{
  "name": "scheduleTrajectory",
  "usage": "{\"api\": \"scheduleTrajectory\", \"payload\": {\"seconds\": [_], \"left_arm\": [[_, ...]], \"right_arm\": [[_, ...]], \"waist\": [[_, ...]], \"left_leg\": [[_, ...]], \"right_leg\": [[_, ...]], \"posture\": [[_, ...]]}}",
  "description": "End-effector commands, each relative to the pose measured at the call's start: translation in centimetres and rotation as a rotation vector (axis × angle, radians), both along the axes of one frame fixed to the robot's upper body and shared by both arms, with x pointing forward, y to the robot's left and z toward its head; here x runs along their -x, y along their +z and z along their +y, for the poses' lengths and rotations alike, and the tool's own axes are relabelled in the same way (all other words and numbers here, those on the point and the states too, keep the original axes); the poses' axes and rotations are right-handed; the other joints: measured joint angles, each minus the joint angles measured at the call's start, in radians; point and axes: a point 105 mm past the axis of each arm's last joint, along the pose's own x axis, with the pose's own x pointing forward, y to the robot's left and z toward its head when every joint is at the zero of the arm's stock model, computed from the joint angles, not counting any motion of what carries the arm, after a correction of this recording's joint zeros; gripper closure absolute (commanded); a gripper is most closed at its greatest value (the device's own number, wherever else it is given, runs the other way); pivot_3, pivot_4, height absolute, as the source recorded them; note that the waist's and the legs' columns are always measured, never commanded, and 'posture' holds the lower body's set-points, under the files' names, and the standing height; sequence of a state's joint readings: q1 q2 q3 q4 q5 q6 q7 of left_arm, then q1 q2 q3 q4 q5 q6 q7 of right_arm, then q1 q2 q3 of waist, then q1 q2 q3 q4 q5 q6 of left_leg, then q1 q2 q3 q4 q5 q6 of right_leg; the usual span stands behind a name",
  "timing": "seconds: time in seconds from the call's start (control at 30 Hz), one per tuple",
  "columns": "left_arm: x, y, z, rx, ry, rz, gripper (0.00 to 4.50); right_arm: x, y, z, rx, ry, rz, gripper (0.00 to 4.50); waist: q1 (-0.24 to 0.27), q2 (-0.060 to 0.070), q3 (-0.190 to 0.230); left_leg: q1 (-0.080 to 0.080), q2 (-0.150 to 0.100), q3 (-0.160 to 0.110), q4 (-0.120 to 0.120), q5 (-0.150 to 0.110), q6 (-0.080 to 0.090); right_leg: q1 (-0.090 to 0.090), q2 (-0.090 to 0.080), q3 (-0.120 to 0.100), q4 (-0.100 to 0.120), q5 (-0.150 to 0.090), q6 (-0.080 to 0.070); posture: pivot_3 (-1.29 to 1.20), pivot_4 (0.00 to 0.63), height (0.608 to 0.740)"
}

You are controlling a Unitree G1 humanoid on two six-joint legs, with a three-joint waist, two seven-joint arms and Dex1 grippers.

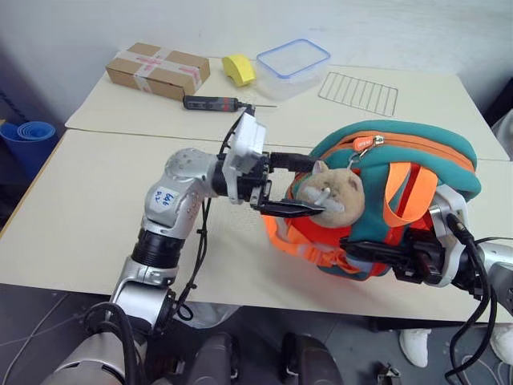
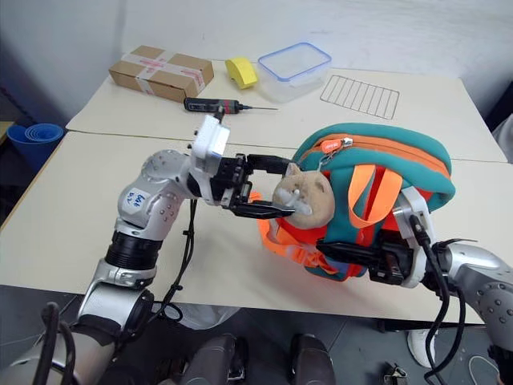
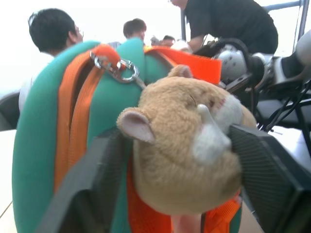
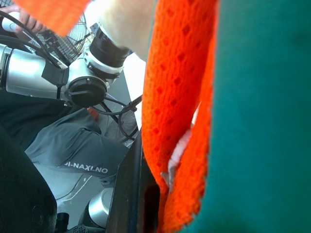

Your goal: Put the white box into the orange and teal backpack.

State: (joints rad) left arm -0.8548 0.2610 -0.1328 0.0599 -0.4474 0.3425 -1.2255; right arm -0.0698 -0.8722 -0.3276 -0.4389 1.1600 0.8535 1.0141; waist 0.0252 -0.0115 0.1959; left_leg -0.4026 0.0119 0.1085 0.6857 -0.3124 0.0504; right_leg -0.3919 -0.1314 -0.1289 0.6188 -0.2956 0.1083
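We are seeing our right claw (image 1: pixel 361 250) nearest to us, at the near right edge of the worktop (image 1: pixel 88 224), with its fingers pressed together on the lower orange fabric of the orange and teal backpack (image 1: pixel 417 156); the right wrist view is showing that orange mesh lying right against one finger. The backpack is sitting upright on the right part of the worktop, its orange zipper line arching across the top and an orange strap (image 1: pixel 398 195) hanging down its front. Just left of it, our left claw (image 1: pixel 298 186) is reaching in level from the left, its two fingers spread and flanking the tan plush animal toy (image 1: pixel 333 191) fastened to the backpack's front, one finger above the toy's head and one below its muzzle; whether they are actually squeezing the toy we cannot tell. We are not making out the white box on the worktop. Farther back a screwdriver (image 1: pixel 215 103) is lying, and beyond it a brown taped cardboard box (image 1: pixel 158 70), a yellow sponge (image 1: pixel 239 69), a clear blue-rimmed container (image 1: pixel 292 67) and a wire rack (image 1: pixel 358 93) are lining the far side.
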Motion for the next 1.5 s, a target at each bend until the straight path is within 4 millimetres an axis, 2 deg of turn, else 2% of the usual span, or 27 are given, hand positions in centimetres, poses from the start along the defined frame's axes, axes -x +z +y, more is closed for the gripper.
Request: {"api": "scheduleTrajectory", "payload": {"seconds": [0.03,0.2,0.27,0.43,0.53,0.6,0.67,0.83,0.9,0.97,1.03,1.13,1.2,1.27,1.3,1.37,1.47,1.5], "left_arm": [[0.2,0.5,-0.2,0.022,0.006,-0.024,2.37],[-0.1,1.6,0.8,0.073,0.019,0.0,3.71],[-1.4,3.0,2.2,0.108,0.078,-0.011,4.07],[-5.0,5.1,7.2,0.032,0.251,-0.043,4.13],[-7.2,5.6,9.2,-0.024,0.393,-0.075,4.13],[-8.7,4.2,10.1,-0.111,0.488,-0.085,4.13],[-9.3,2.6,10.3,-0.19,0.513,-0.104,4.13],[-10.1,-5.0,8.9,-0.402,0.543,-0.076,4.13],[-8.7,-8.1,7.1,-0.422,0.446,-0.036,4.13],[-6.7,-9.1,4.8,-0.351,0.335,0.04,4.13],[-5.6,-9.7,4.1,-0.342,0.282,0.052,4.13],[-4.7,-10.5,4.1,-0.352,0.265,0.071,4.13],[-4.2,-10.6,5.0,-0.362,0.275,0.122,4.13],[-4.6,-10.4,6.4,-0.355,0.355,0.142,3.43],[-4.7,-10.3,7.3,-0.35,0.378,0.146,3.18],[-4.7,-9.7,9.2,-0.307,0.43,0.144,2.53],[-3.7,-9.6,11.5,-0.274,0.46,0.15,1.57],[-3.2,-9.4,12.3,-0.259,0.47,0.137,1.3]], "right_arm": [[0.2,0.5,0.0,-0.009,-0.001,-0.033,4.5],[0.3,0.4,0.0,-0.02,-0.017,-0.034,4.5],[0.3,0.4,-0.1,-0.024,-0.027,-0.037,4.5],[0.3,0.5,-0.6,-0.033,-0.054,-0.034,4.5],[0.3,0.6,-1.3,-0.021,-0.068,-0.025,4.5],[0.2,0.6,-1.7,-0.013,-0.083,-0.022,4.5],[0.2,0.6,-1.8,-0.013,-0.093,-0.022,4.5],[0.3,0.3,-1.8,-0.033,-0.117,-0.018,4.5],[0.4,0.1,-1.7,-0.042,-0.119,-0.014,4.5],[0.5,-0.1,-1.5,-0.052,-0.129,-0.013,4.5],[0.5,-0.2,-1.5,-0.063,-0.144,-0.015,4.5],[0.5,-0.8,-1.1,-0.079,-0.159,-0.01,4.5],[-0.3,-1.0,-0.9,-0.072,-0.218,-0.061,4.5],[-1.3,-1.1,-1.2,-0.087,-0.293,-0.079,4.5],[-0.8,-1.6,-1.0,-0.059,-0.257,-0.044,4.18],[-1.2,-2.3,-1.2,0.044,-0.292,-0.141,3.55],[-2.0,-1.7,-2.4,0.072,-0.389,-0.298,2.56],[-1.7,-1.6,-3.1,0.092,-0.4,-0.306,2.23]], "waist": [[0.0,0.0,0.0],[0.001,0.0,0.0],[0.001,0.0,0.0],[-0.003,0.0,0.0],[-0.001,0.0,0.0],[0.002,0.0,0.0],[0.004,0.0,0.0],[0.002,0.0,0.0],[0.002,0.0,0.0],[0.002,0.0,0.0],[0.003,0.0,0.0],[0.002,0.0,0.0],[0.0,0.0,0.0],[-0.003,0.0,0.0],[-0.003,0.001,-0.001],[-0.005,0.002,-0.001],[-0.009,0.002,-0.001],[-0.008,0.002,-0.001]], "left_leg": [[0.0,0.0,0.0,0.0,0.0,0.0],[0.0,0.0,0.0,0.0,0.0,0.0],[0.0,0.0,0.0,0.0,0.0,0.0],[0.0,0.0,0.001,0.0,0.001,-0.001],[0.0,0.0,0.002,-0.001,0.001,-0.001],[0.0,-0.001,0.003,-0.001,0.001,0.0],[0.0,-0.002,0.002,-0.001,0.001,0.001],[0.0,-0.002,0.002,-0.001,0.0,0.001],[0.0,-0.002,0.003,-0.001,0.001,0.001],[0.0,-0.002,0.002,-0.001,0.001,0.001],[-0.001,-0.002,0.002,-0.001,0.001,0.001],[-0.001,-0.002,0.0,0.0,0.001,0.001],[-0.001,-0.002,-0.001,0.0,0.001,0.001],[-0.001,-0.001,-0.001,0.0,0.0,0.001],[-0.001,-0.001,0.0,0.0,0.001,0.001],[0.0,-0.001,0.0,0.0,0.001,0.001],[0.0,0.0,0.001,-0.001,0.0,0.0],[0.0,0.0,0.001,-0.001,0.0,0.0]], "right_leg": [[0.0,0.0,0.0,0.0,0.0,0.0],[0.0,0.0,0.0,0.0,0.0,0.0],[0.0,0.0,0.0,0.0,0.0,0.0],[-0.001,0.001,-0.003,0.001,0.0,0.0],[-0.002,0.001,-0.004,0.001,0.0,0.0],[-0.002,0.001,-0.004,0.001,0.0,0.0],[-0.002,0.001,-0.005,0.001,0.0,0.001],[-0.002,0.0,-0.004,0.001,0.0,0.001],[-0.002,0.0,-0.004,0.001,0.001,0.001],[-0.002,0.0,-0.004,0.001,0.001,0.001],[-0.002,-0.001,-0.003,0.001,0.001,0.001],[-0.001,-0.002,-0.001,0.001,0.001,0.001],[-0.001,-0.002,-0.001,0.001,0.001,0.001],[-0.001,-0.002,0.0,0.001,0.001,0.001],[-0.001,-0.001,0.0,0.002,0.001,0.001],[-0.001,-0.001,0.0,0.002,0.001,0.001],[-0.002,-0.001,0.0,0.002,0.0,0.001],[-0.002,-0.001,0.0,0.002,0.0,0.001]], "posture": [[0.0,0.15,0.74],[0.0,0.15,0.74],[0.0,0.15,0.74],[0.0,0.15,0.74],[0.0,0.15,0.74],[0.0,0.15,0.74],[0.0,0.15,0.74],[0.0,0.15,0.74],[0.0,0.15,0.74],[0.0,0.15,0.74],[0.0,0.15,0.74],[0.0,0.15,0.74],[0.0,0.15,0.74],[0.0,0.15,0.74],[0.0,0.15,0.74],[0.0,0.15,0.74],[0.0,0.15,0.74],[0.0,0.15,0.74]]}}
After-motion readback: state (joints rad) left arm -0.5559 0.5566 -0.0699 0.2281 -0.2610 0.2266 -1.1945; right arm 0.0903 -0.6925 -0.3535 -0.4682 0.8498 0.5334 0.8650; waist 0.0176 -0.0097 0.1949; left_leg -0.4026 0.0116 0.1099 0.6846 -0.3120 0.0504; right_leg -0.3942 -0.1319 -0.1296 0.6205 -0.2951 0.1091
